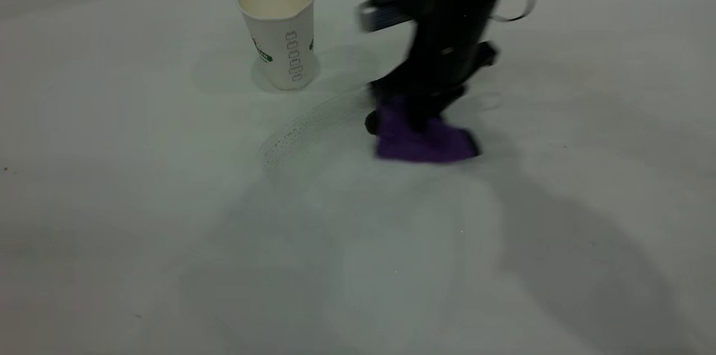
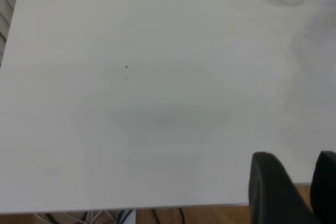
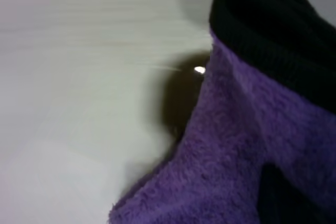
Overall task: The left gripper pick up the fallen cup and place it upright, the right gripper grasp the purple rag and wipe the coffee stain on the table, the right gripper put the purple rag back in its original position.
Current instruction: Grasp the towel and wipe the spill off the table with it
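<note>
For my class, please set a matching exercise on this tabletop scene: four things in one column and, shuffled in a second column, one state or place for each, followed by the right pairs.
Things
1. cup
2. purple rag
3. coffee stain
4. left gripper

States or places
A. pressed onto the table under the right gripper
B. standing upright, mouth up
C. over the table's edge, far from the cup
D. dark blot showing at the rag's edge

Pairs: 1-B, 2-A, 3-D, 4-C
</note>
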Robot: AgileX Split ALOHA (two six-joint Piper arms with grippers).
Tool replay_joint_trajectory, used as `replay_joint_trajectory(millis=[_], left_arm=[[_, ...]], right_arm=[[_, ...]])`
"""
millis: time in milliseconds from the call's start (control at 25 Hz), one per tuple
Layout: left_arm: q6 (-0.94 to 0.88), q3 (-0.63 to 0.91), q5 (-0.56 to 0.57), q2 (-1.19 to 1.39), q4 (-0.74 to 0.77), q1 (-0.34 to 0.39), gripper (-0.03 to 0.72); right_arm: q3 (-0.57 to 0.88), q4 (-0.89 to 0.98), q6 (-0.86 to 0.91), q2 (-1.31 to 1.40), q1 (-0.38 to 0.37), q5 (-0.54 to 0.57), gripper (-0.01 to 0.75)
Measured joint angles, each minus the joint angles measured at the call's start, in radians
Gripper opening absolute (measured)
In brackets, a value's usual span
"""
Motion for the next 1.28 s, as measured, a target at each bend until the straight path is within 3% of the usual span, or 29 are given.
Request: replay_joint_trajectory(millis=[360,600,840,1040,1280], left_arm=[[0.0,0.0,0.0,0.0,0.0,0.0,0.252],[0.0,0.0,0.0,0.0,0.0,0.0,0.252],[0.0,0.0,0.0,0.0,0.0,0.0,0.252],[0.0,0.0,0.0,0.0,0.0,0.0,0.252],[0.0,0.0,0.0,0.0,0.0,0.0,0.252]], right_arm=[[0.0,0.103,0.015,0.01,0.229,-0.074,0.065],[0.002,0.128,0.036,0.018,0.284,-0.187,0.065],[0.001,0.177,0.066,0.038,0.226,-0.289,0.065],[-0.003,0.19,0.087,0.046,0.108,-0.321,0.065],[-0.011,0.187,0.091,0.047,-0.065,-0.261,0.066]])
